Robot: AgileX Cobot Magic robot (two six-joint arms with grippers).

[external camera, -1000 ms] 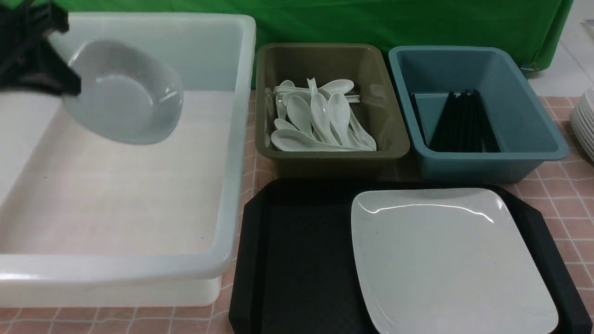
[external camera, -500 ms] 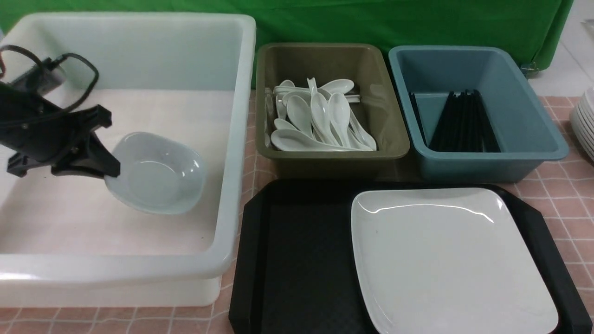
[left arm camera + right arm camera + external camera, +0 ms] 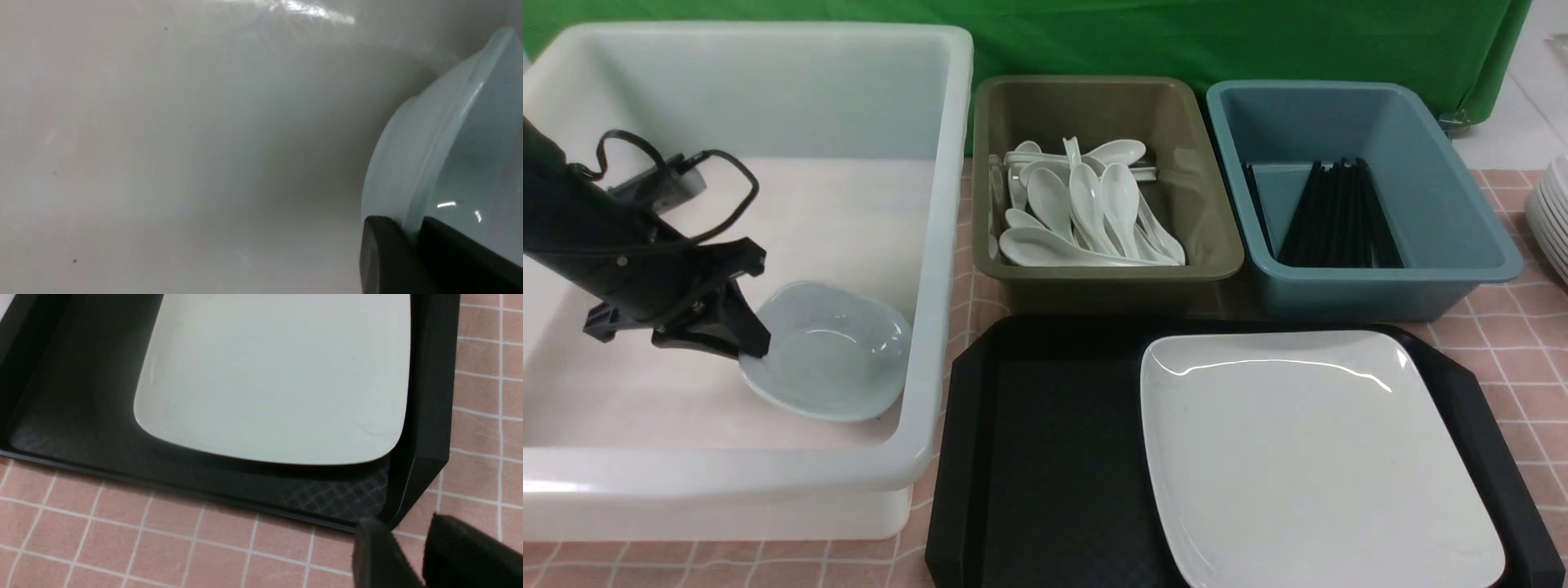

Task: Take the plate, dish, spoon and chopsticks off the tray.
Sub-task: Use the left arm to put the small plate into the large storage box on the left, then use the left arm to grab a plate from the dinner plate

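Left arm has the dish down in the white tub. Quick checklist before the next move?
1. Placement: dish inside the white tub, low by its right wall: ok.
2. Contact: dish resting on the tub floor: cannot tell.
3. Release: left gripper clamped on the dish rim, not let go: not ok.
4. Other arm: right gripper open, empty, by a corner of the tray: ok.
5. Remaining: plate lies on the tray, not yet cleared: not ok.
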